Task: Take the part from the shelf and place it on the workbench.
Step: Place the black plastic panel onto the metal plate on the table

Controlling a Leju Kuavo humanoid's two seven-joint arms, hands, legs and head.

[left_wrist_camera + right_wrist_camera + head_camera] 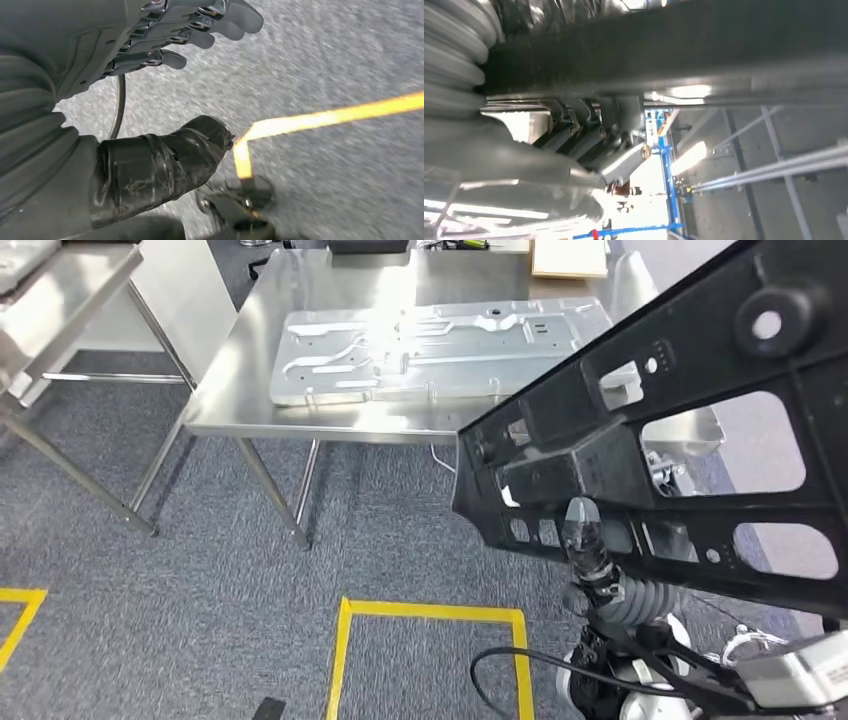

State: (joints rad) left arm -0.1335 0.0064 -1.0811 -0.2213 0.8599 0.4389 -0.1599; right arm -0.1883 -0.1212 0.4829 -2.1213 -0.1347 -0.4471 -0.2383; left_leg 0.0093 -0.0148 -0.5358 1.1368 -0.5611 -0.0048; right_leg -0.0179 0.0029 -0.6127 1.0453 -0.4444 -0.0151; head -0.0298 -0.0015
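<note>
A large black part [700, 340] with several cut-out holes hangs in the air on the right of the head view, tilted, its far end over the near right corner of the steel workbench [300, 290]. My right hand [597, 570] grips its lower edge from beneath. In the right wrist view the fingers [589, 135] curl around the black part [674, 50]. My left hand [150, 50] hangs over the grey carpet, fingers apart, holding nothing.
A silver stamped panel [430, 345] covers much of the workbench top. A steel shelf [50, 290] stands at the far left. A cardboard box with a pale sheet on it lies at the bench's back. Yellow tape [430, 612] marks a square on the carpet.
</note>
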